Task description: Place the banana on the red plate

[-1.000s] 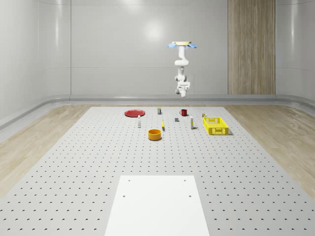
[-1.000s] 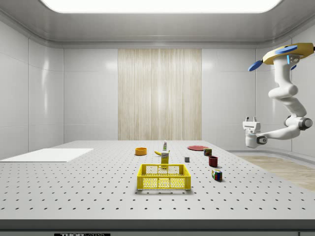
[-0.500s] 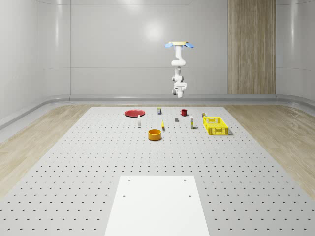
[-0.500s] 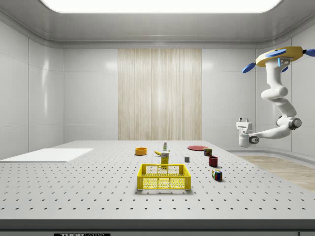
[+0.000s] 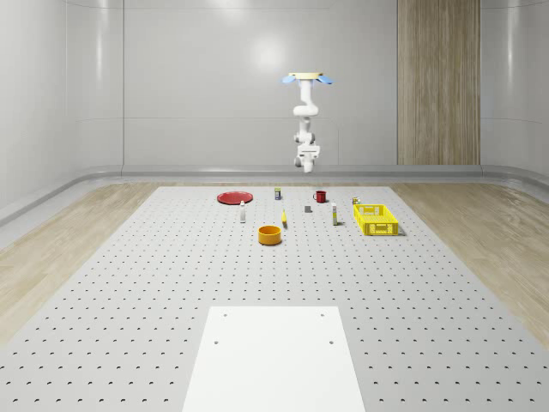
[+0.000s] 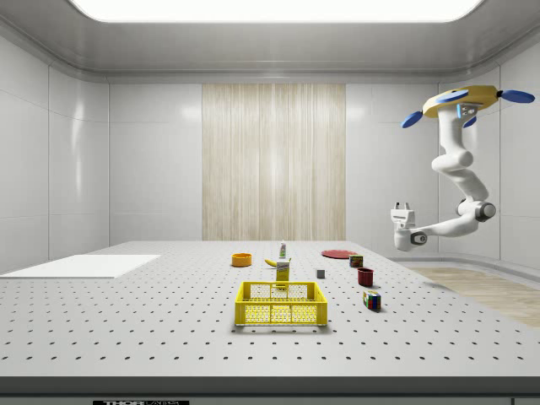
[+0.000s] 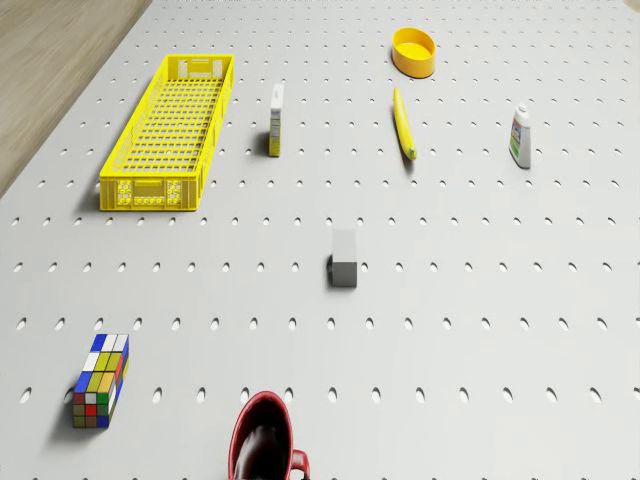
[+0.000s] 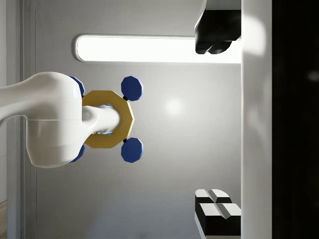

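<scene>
The banana (image 5: 284, 220) lies flat on the perforated table, between the orange bowl and a small carton; it is also in the drone view (image 7: 403, 124) and the side view (image 6: 270, 262). The red plate (image 5: 232, 197) sits near the table's far edge, left of the banana in the whole-scene view, and is seen low in the side view (image 6: 338, 253). The drone (image 5: 306, 78) hovers high above the table's far end (image 6: 460, 103). Its arm hangs down and bends toward the table. The gripper (image 6: 402, 207) points upward, well above everything, open and empty (image 8: 214, 119).
A yellow crate (image 7: 170, 130), an orange bowl (image 7: 414, 50), a carton (image 7: 276, 120), a white bottle (image 7: 520, 136), a grey block (image 7: 344, 258), a Rubik's cube (image 7: 100, 380) and a red mug (image 7: 265, 445) stand on the table. A white sheet (image 5: 274, 356) lies at the near end.
The drone with its arm has shifted toward the whole-scene view's left and toward the side view's left, nearer over the table. The objects have stayed put.
</scene>
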Controlling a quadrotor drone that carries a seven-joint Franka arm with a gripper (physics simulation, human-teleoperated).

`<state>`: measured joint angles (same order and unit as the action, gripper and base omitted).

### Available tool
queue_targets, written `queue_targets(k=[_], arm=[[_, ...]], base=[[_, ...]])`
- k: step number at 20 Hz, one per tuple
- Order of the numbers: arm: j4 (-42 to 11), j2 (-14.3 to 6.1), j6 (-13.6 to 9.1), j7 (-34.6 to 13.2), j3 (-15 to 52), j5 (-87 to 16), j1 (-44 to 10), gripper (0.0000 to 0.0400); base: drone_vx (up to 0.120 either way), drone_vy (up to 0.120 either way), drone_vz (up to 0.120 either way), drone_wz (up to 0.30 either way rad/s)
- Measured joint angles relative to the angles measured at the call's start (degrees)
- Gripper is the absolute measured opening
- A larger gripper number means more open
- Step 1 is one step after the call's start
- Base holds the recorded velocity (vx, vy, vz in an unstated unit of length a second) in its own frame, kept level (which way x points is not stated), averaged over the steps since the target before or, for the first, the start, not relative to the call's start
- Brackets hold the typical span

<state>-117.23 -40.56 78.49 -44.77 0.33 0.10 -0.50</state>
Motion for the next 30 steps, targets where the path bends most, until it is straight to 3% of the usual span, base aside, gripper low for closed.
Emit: queue_targets(k=[20,30], arm=[[-0.6,-0.6,0.9,-0.3,1.8,-2.5,-0.6,0.0400],[-2.2,-1.2,1.5,-1.9,10.0,-14.0,-3.1,0.0400]], base=[[0.120,-0.120,0.000,0.000],[0.120,-0.120,0.000,0.000]])
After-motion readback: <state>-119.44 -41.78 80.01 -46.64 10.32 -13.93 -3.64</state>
